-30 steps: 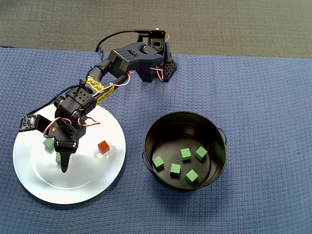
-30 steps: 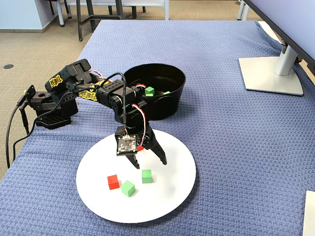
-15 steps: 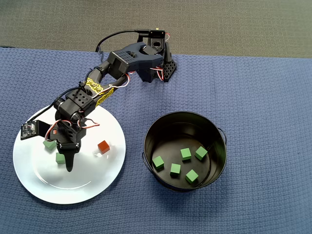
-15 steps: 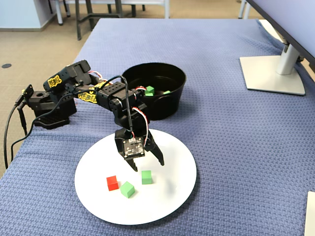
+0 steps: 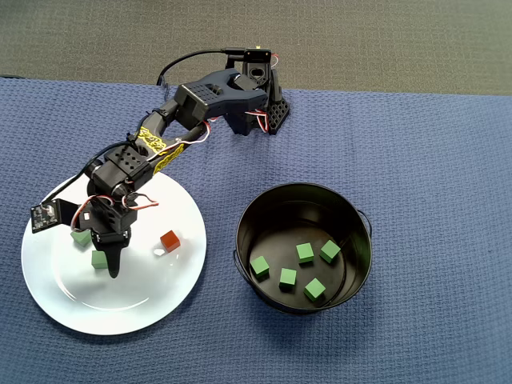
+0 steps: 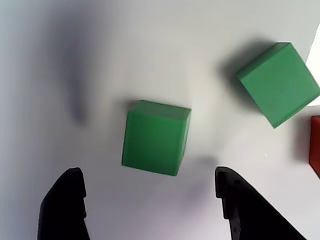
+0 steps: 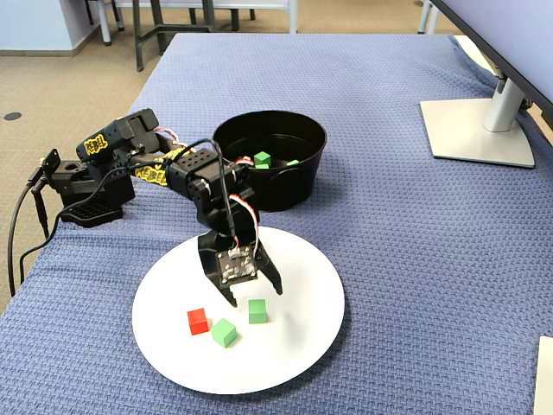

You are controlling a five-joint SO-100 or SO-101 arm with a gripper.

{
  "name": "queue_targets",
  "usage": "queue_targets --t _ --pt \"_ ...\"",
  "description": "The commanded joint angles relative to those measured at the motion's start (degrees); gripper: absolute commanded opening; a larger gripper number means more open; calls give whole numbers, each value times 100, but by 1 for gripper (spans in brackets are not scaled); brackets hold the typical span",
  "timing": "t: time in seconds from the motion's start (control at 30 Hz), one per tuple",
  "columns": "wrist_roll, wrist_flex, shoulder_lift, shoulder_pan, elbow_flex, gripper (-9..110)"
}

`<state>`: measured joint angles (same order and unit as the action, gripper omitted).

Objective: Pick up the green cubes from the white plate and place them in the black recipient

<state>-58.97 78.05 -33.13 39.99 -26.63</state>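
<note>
since a second ago the arm has hardly moved, only turned a little, and its black two-finger gripper [image 5: 108,260] still hangs close by one of the two small matte green cubes left on the plate.

overhead view: the large flat round white plate [image 5: 152,308] lies at the left, well apart from the round glossy black metal bucket [image 5: 356,232], which already holds five green cubes. on the plate, one green cube [image 5: 98,259] shows just beside the gripper's tip; the other green cube [image 5: 80,237] sits near it, half under the wrist, and a small red-orange cube [image 5: 170,240] lies off to the right.

wrist view: the nearer green cube [image 6: 155,137] lies straight ahead of the gripper [image 6: 150,200], centred between the two dark fingertips [image 6: 67,200], which stand wide apart with room on both sides. its faces are turned slightly against the line of the jaws. the second cube [image 6: 277,82] is up and to the right, clear of the gap.

fixed view: the gripper [image 7: 251,294] points down with spread fingers just above the plate, the target cube [image 7: 257,310] directly in front of the tips. a short forward-and-down push should bracket it.
</note>
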Motion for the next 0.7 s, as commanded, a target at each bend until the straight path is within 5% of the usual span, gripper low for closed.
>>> queue_targets --t 0.0,0.67 --pt "-132 -53 -79 88 483 26" --pt "-44 -211 352 105 1055 22"
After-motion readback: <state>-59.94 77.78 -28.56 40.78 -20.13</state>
